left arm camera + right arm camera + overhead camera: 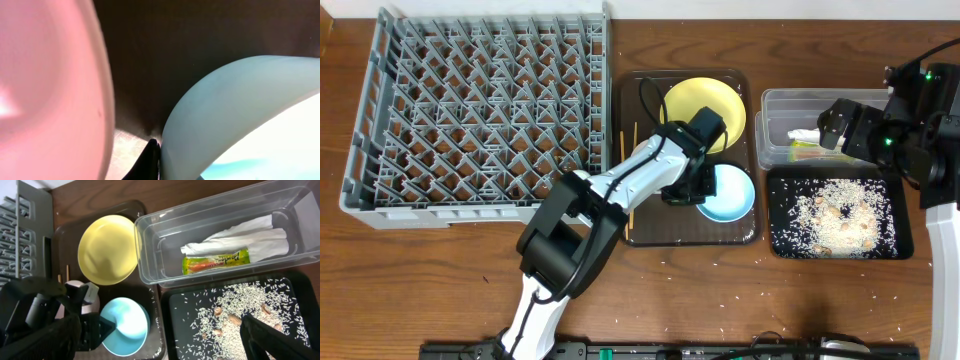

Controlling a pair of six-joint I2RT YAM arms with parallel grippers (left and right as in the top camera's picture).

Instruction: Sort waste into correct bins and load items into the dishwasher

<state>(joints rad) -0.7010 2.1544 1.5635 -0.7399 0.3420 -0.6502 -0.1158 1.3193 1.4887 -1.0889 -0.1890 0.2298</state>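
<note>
Left claw [686,193] set at rim of light blue bowl [732,196] on brown tray [720,232], gripping it, right claw [830,128] held over clear tub [772,102], open.

Overhead: bright, even, sharp; soft shadows. Left wrist: heavily blurred close-up, light blue bowl [235,100] washed out lower right. Right wrist: sharp, even.

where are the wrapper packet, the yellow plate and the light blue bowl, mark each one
green-and-yellow wrapper packet [216,261], right wrist view, middle of its printed face
yellow plate [107,250], right wrist view, centre of its face
light blue bowl [129,325], right wrist view, inside of the bowl
</note>
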